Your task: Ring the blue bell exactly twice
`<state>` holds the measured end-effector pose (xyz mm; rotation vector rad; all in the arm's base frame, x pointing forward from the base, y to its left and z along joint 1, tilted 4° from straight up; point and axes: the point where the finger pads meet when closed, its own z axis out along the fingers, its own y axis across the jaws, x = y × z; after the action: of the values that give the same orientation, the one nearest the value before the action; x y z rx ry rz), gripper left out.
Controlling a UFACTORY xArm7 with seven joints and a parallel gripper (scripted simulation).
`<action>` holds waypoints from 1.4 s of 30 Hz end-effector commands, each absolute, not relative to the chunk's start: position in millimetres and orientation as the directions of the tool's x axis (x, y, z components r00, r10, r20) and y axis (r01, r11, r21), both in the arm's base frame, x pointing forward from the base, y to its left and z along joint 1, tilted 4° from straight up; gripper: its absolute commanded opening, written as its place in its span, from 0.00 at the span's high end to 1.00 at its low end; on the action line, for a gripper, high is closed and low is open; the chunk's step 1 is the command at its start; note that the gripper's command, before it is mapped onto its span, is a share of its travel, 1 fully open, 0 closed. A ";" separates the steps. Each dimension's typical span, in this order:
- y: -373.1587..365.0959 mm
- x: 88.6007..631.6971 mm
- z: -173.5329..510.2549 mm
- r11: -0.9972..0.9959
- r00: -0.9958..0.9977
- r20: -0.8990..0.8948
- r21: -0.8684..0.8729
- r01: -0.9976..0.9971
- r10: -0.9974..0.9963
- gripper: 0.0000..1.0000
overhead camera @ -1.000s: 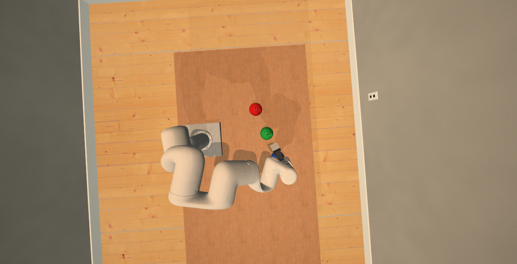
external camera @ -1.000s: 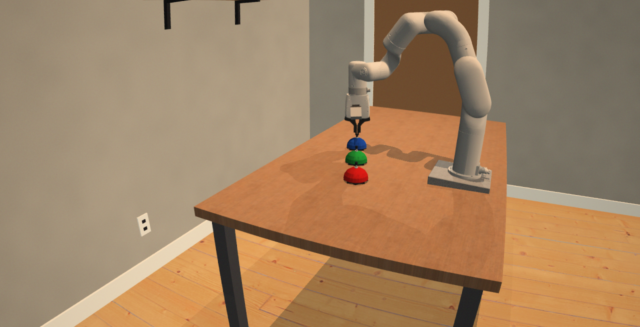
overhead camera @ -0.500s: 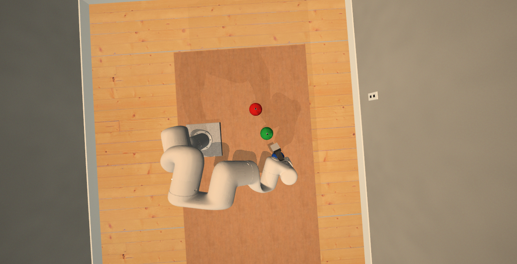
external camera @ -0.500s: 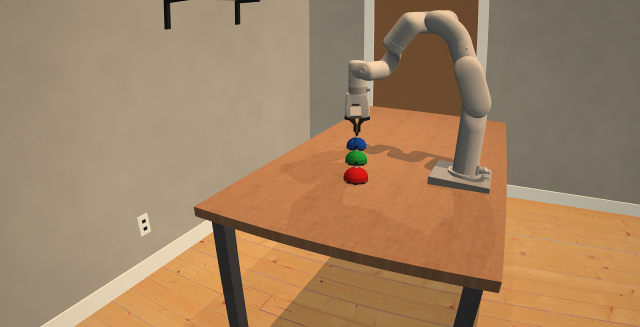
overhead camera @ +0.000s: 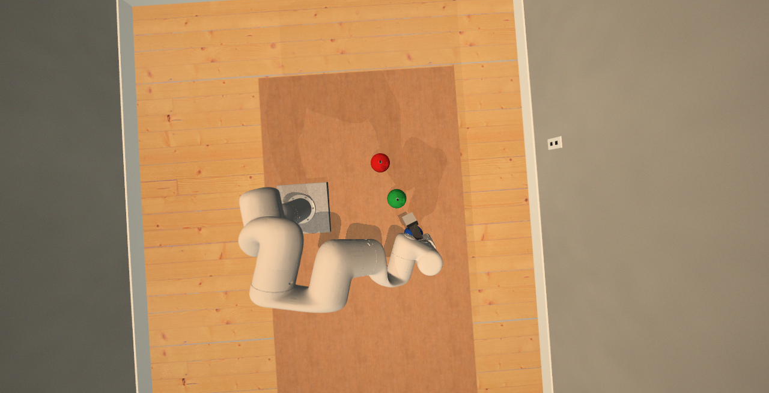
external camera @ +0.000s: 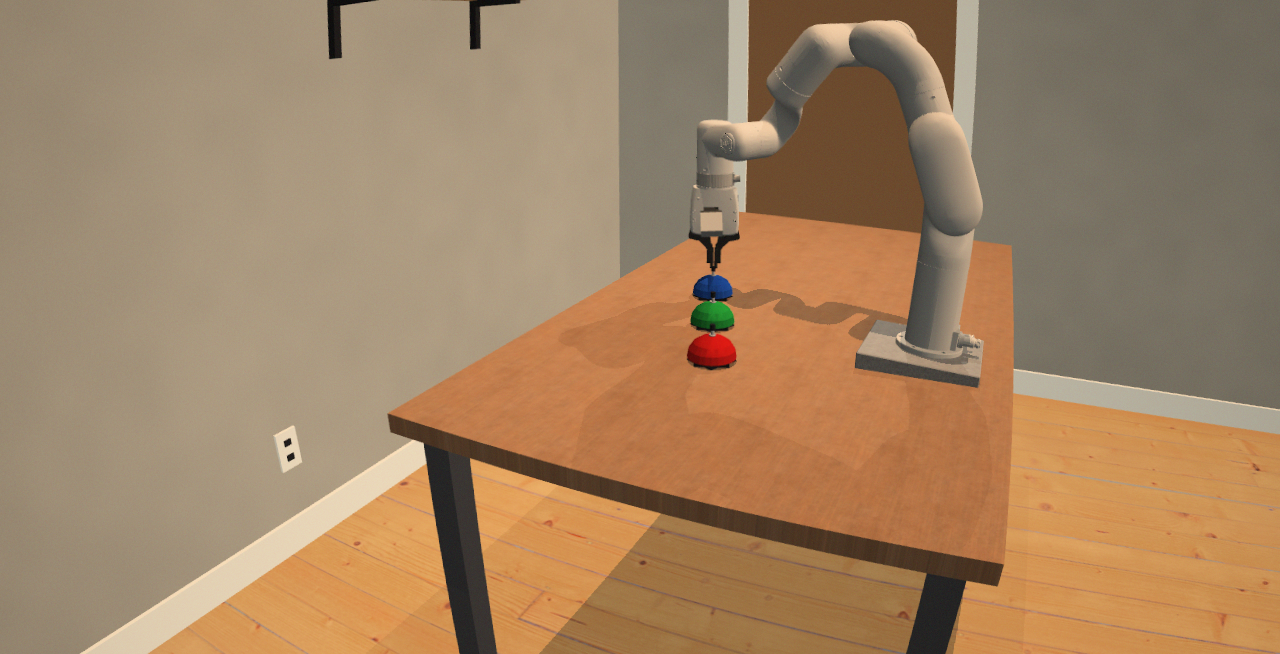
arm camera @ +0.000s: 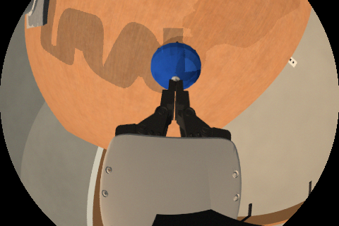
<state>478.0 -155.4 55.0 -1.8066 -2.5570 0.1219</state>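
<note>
The blue bell (external camera: 713,288) (arm camera: 181,58) stands on the wooden table (external camera: 787,435), last in a row with the green and red bells. In the top view the blue bell (overhead camera: 408,232) shows only as a sliver beside the wrist. My gripper (external camera: 713,267) (arm camera: 175,88) is shut and empty. It points straight down with its fingertips right at the button on top of the blue bell. I cannot tell whether the button is pressed down.
The green bell (overhead camera: 396,198) (external camera: 712,317) stands close beside the blue one, and the red bell (overhead camera: 379,163) (external camera: 712,351) beyond it. The arm's base plate (external camera: 918,363) (overhead camera: 320,191) sits at the table's right edge in the exterior view.
</note>
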 end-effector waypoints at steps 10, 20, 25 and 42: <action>-155.7 479.7 56.8 0.332 -0.335 -0.040 -0.064 0.941 0.941 1.00; -155.4 480.2 62.4 0.332 -0.335 -0.040 -0.064 0.941 0.941 1.00; -155.4 480.2 63.2 0.332 -0.335 -0.040 -0.064 0.941 0.941 1.00; -155.4 480.2 63.2 0.332 -0.335 -0.040 -0.064 0.941 0.941 1.00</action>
<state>478.6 -155.1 61.5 -1.8066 -2.5571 0.1218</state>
